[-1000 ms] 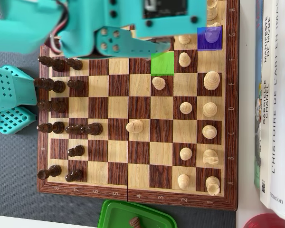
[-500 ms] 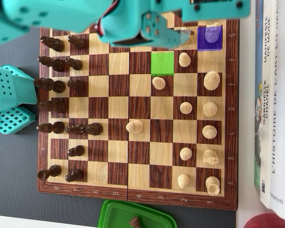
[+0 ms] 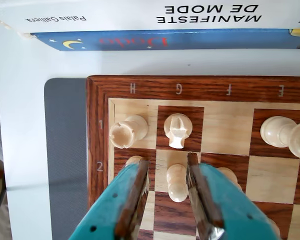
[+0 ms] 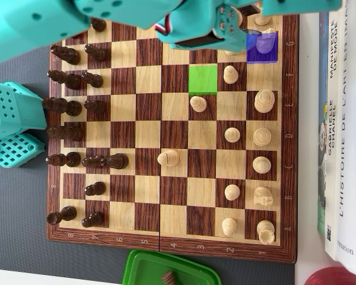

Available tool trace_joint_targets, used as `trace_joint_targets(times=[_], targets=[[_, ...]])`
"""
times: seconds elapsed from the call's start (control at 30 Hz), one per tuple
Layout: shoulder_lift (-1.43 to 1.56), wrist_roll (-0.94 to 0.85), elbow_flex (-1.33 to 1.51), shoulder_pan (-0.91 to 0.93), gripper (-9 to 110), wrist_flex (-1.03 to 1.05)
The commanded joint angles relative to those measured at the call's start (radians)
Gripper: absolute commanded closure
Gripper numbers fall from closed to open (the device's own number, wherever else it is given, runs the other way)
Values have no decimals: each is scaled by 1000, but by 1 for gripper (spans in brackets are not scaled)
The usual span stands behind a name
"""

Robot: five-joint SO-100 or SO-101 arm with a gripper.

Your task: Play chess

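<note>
In the wrist view my teal gripper [image 3: 167,160] is open over the wooden chessboard [image 3: 140,82]. A white pawn [image 3: 177,182] on G2 stands between the brown pads; the right pad is close to it, the left one is apart. Just beyond the fingertips stand the white knight [image 3: 177,130] on G1 and the white rook [image 3: 127,132] on H1. In the overhead view the arm [image 4: 202,27] with its gripper covers the board's top edge. A purple marked square [image 4: 261,46] lies beside it and a green marked square [image 4: 203,79] below it.
Books [image 3: 155,20] lie beyond the board's edge, and also at the right in the overhead view [image 4: 344,119]. Black pieces [image 4: 71,107] fill the left ranks, white pieces [image 4: 261,136] the right. A green tray [image 4: 169,270] holds a dark piece at the bottom.
</note>
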Motion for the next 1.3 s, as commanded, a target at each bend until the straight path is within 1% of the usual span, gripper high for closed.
trace_joint_targets(times=[0.0,0.1,0.23,0.6,0.97,1.27], targets=[[6,12,-63,3,89,2],[2,12,-63,6,88,0],[2,12,-63,8,84,-2],[-78,11,-153,11,84,2],[-106,9,-160,25,84,-8],[-170,6,-224,37,84,-8]])
